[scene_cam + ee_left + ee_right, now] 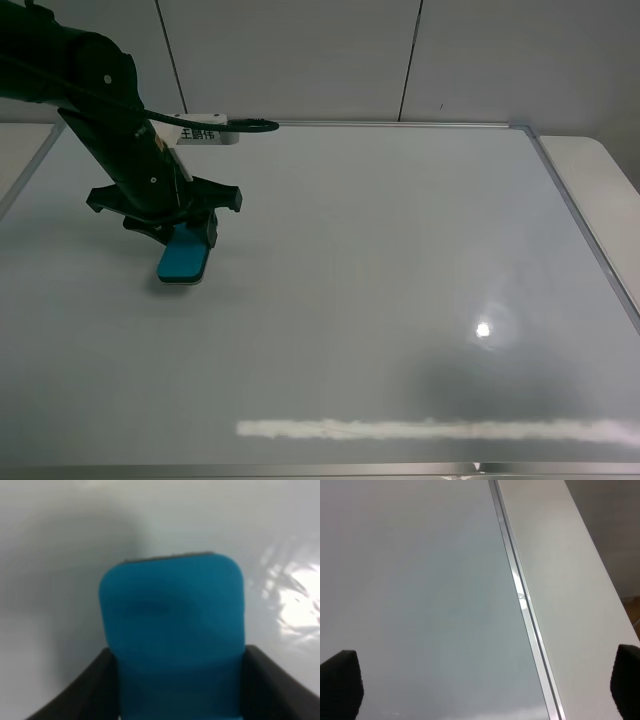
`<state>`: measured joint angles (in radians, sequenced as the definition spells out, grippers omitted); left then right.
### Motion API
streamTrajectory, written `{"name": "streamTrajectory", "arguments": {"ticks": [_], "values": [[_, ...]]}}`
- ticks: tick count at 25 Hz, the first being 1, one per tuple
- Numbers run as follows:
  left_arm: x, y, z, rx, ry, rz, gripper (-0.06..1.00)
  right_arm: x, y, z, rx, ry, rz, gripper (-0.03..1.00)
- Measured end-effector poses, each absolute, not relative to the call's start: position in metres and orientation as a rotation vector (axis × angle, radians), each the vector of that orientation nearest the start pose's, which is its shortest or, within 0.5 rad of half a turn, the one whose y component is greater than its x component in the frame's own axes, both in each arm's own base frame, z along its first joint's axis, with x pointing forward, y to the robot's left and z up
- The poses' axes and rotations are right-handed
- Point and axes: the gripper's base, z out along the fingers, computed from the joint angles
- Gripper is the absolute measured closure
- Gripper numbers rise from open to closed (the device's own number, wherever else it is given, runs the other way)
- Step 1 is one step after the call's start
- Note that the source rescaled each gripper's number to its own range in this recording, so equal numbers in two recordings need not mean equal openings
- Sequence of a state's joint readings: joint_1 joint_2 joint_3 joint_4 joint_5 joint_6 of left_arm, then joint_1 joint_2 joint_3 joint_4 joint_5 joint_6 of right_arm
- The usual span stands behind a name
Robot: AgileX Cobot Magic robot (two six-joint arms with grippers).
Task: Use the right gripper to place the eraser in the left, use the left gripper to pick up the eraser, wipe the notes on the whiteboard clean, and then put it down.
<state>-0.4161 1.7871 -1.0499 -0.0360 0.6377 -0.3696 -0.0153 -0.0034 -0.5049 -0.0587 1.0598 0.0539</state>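
Left wrist view: teal, round-cornered eraser point(172, 640), dark felt underside, pinched between left pincer point(180, 690) jaws.

Only the left pincer point(186, 236) and its eraser point(183, 259) occupy the whiteboard point(380, 260); elsewhere lies open.

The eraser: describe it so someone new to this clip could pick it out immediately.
Start with the big whiteboard that fills the overhead view and look to its left part, under the black arm carrying a white label. There the left gripper is closed on a small teal-blue rounded block, the eraser, the only coloured thing on the white surface.
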Motion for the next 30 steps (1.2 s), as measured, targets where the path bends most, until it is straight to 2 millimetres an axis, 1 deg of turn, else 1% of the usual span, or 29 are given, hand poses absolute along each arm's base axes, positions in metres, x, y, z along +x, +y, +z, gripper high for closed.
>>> {"name": "streamTrajectory", "arguments": {"ticks": [2, 5, 18, 19, 20, 21, 22, 23, 24, 25, 26, 30], "values": [[0.3088, -0.1319, 0.1678, 0.011, 2.882, -0.182, 0.93, -0.0061, -0.0046, 0.2788, 0.073, 2.033, -0.046, -0.03], [0.3082, -0.1295, 0.1654, 0.032, 2.877, -0.159, 0.93, -0.0061, -0.0046, 0.2788, 0.073, 2.033, -0.046, -0.03], [0.308, -0.129, 0.1643, 0.034, 2.871, -0.156, 0.93, -0.0061, -0.0046, 0.2788, 0.073, 2.033, -0.046, -0.03], [0.3081, -0.1291, 0.1643, 0.034, 2.869, -0.157, 0.86, -0.0061, -0.0046, 0.2788, 0.073, 2.033, -0.046, -0.03], [0.3081, -0.1291, 0.1643, 0.034, 2.869, -0.157, 0.7, -0.0061, -0.0046, 0.2788, 0.073, 2.033, -0.046, -0.03], [0.3081, -0.1291, 0.1643, 0.034, 2.869, -0.157, 0.5, -0.0061, -0.0046, 0.2788, 0.073, 2.033, -0.046, -0.03], [0.3082, -0.1291, 0.1644, 0.034, 2.868, -0.158, 0.27, -0.0061, -0.0046, 0.2788, 0.073, 2.033, -0.046, -0.03], [0.3088, -0.1288, 0.1645, 0.045, 2.861, -0.15, 0.12, -0.0061, -0.0046, 0.2788, 0.073, 2.033, -0.046, -0.03], [0.3091, -0.1287, 0.1646, 0.048, 2.858, -0.148, 0.05, -0.0061, -0.0046, 0.2788, 0.073, 2.033, -0.046, -0.03], [0.3093, -0.1287, 0.1646, 0.051, 2.856, -0.147, 0.01, -0.0061, -0.0046, 0.2788, 0.073, 2.033, -0.046, -0.03], [0.3093, -0.1287, 0.1646, 0.052, 2.855, -0.147, -0.02, -0.0061, -0.0046, 0.2788, 0.073, 2.033, -0.046, -0.03], [0.3099, -0.1289, 0.1648, 0.052, 2.849, -0.15, -0.04, -0.0061, -0.0046, 0.2788, 0.073, 2.033, -0.046, -0.03]]}}
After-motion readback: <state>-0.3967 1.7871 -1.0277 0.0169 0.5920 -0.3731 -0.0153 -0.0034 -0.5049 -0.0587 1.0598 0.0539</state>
